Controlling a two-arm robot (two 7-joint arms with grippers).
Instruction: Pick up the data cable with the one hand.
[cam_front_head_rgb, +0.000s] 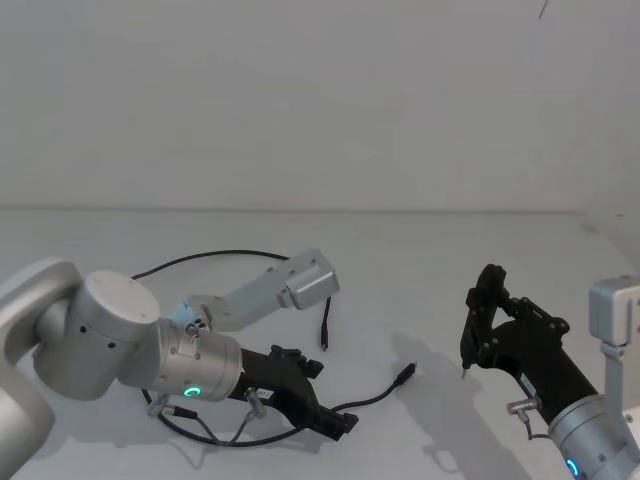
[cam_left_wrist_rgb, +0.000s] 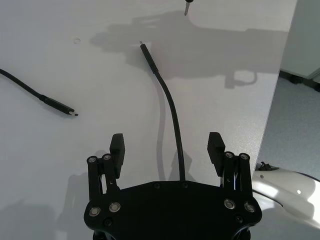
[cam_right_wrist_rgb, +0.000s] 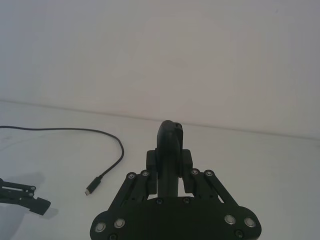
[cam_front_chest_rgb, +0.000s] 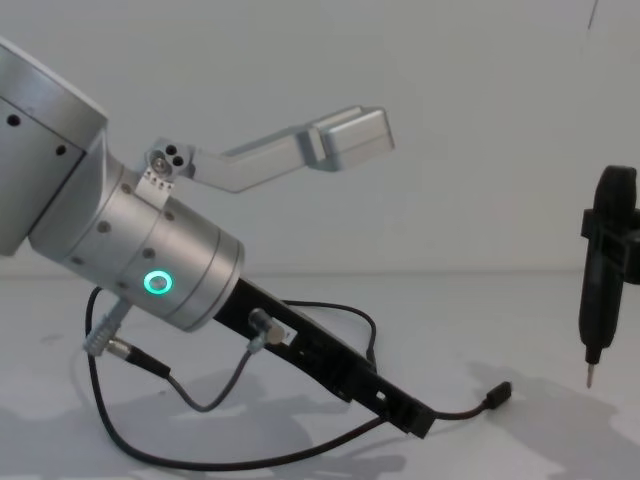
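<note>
Looming largest in the chest view is the left arm's fat silver wrist (cam_front_chest_rgb: 180, 270) with its green ring light. From it the left end effector (cam_left_wrist_rgb: 166, 142) slants forward and down toward the white tabletop (cam_front_head_rgb: 450, 260); whether its tips touch the surface I cannot tell. Its two black fingers (cam_left_wrist_rgb: 117, 145) are spread wide and released. In the left wrist view the data cable (cam_left_wrist_rgb: 172, 110) runs up the gap between them, clear of both pads, so nothing is grasped. That stretch of cord ends in a small black plug (cam_left_wrist_rgb: 146, 50) lying ahead of the fingers. The rest passes under the arm, loops round behind it and ends at the other plug (cam_front_head_rgb: 324, 338), well apart from the first. A short grey wire (cam_front_chest_rgb: 258, 322) with a silver plug belongs to the arm and is not the thing to take. The step in hand looks like the last alignment before the grasp. The next move calls for settling low enough that so thin a cord cannot slip beneath the pads, then closing squarely on it and lifting. The right end effector (cam_right_wrist_rgb: 170, 160) is parked off to the right, clenched on a dark pointed tool (cam_front_chest_rgb: 600, 310) held upright with its tip above the tabletop. No tray or box is involved: the cable lies loose on the bare surface.
</note>
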